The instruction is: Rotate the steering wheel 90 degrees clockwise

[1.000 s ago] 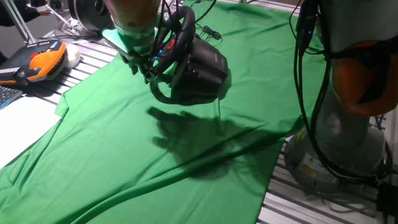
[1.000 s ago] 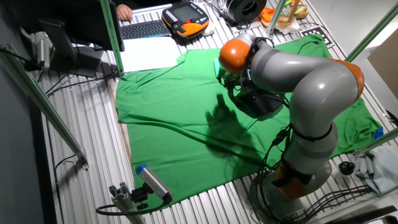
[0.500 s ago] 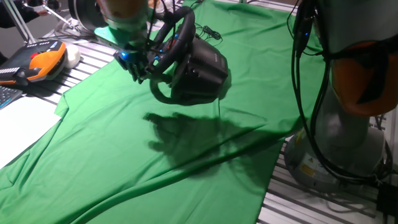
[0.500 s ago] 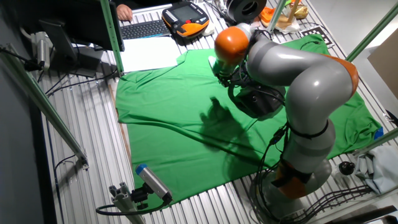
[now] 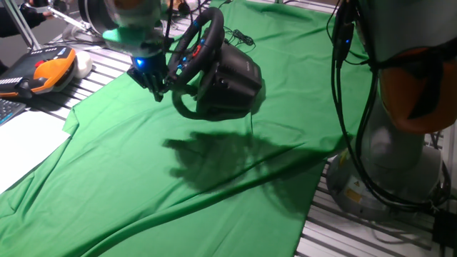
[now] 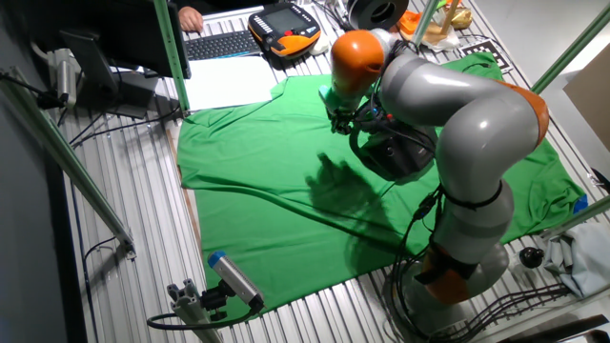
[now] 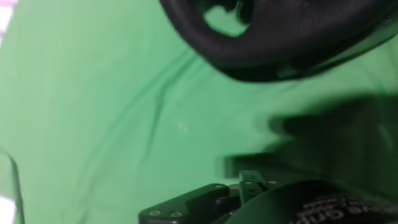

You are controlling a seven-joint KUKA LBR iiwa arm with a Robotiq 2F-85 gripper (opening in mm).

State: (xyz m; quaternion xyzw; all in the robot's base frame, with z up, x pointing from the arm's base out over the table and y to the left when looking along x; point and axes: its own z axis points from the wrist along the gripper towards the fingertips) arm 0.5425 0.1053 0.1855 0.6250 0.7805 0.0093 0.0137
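The black steering wheel [image 5: 205, 34] stands tilted on its bulky black base [image 5: 235, 82] at the back of the green cloth [image 5: 128, 178], small red buttons showing on the hub. My gripper [image 5: 157, 86] hangs just left of the wheel's lower left rim, a little apart from it, fingers shut and holding nothing. In the other fixed view the gripper [image 6: 336, 119] is at the left edge of the wheel [image 6: 374, 157]. In the hand view the blurred rim [image 7: 249, 46] crosses the top, outside the fingers.
An orange teach pendant [image 5: 44, 70] and white paper lie at the left table edge. A black-and-silver ring device [image 5: 100, 14] stands behind the gripper. The arm's grey base [image 5: 396, 164] with hanging cables stands at the right. A keyboard [image 6: 214, 44] lies beyond the cloth.
The gripper has closed from about half open, staying near the wheel's left rim. The wheel and base look unmoved.
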